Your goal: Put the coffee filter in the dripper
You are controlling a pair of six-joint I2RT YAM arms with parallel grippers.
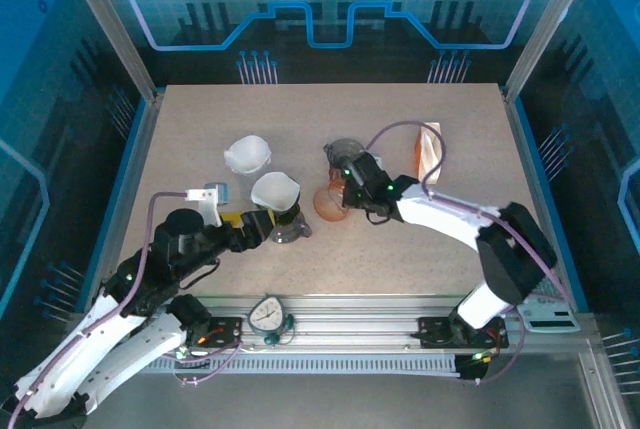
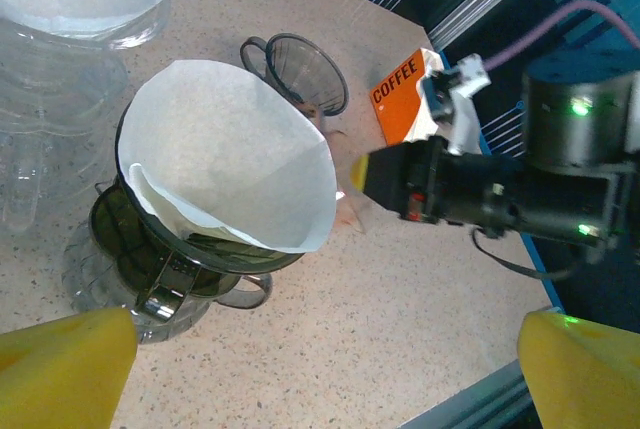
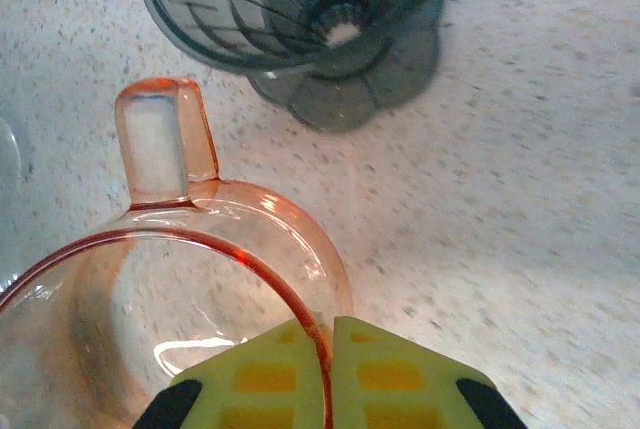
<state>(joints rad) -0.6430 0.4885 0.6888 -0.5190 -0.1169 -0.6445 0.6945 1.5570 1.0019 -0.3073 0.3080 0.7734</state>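
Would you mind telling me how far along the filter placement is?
Done: a white filter sits in the dark dripper, another in the clear dripper. In hand: the right gripper is shut on the rim of the orange dripper; the left gripper is open, empty. Left: the orange dripper and grey dripper hold no filter.

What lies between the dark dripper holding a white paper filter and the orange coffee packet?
Top view: a clear orange dripper in the right gripper and an empty smoky grey dripper.

Overhead camera looks down on the whole speckled beige table (image 1: pixel 300 109); both wrist cameras view it closely, sharing the smoky grey ribbed glass dripper (image 2: pixel 296 71) (image 3: pixel 250 9).
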